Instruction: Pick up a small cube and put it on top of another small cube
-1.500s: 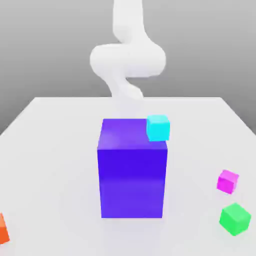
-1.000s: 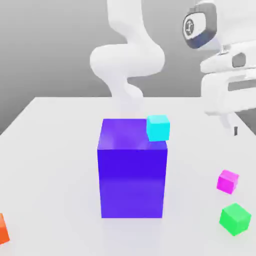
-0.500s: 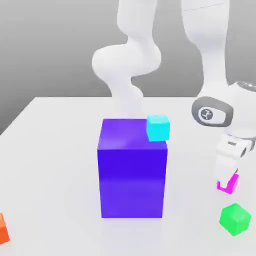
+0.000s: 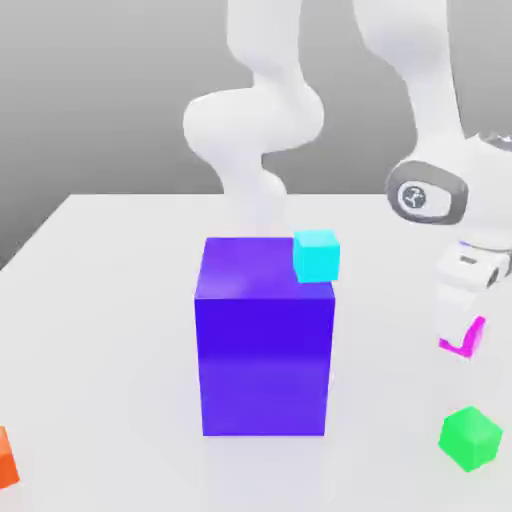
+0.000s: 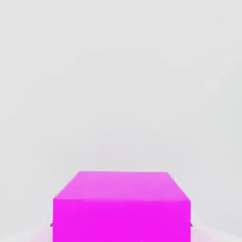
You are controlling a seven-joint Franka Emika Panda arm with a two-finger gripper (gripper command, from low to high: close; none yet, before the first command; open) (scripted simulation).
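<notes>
Tall blue block [image 4: 265, 350] mid-table — cyan cube [image 4: 316, 256] at its top, green cube [image 4: 470, 438] apart.

White, smooth, rounded casings form the arm [image 4: 415, 70]; just above the end effector [image 4: 462, 335] sits a dark grey oval ring [image 4: 455, 192] around a white disc [image 4: 413, 197] with a small dark emblem, and small grey insets mark the white housing nearby

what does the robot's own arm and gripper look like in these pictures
The arm is smooth, glossy white with rounded, bulging joints. Near the gripper sits a dark grey oval ring around a white face with a small round dark logo. The hand below is white too, with small dark details.
</notes>
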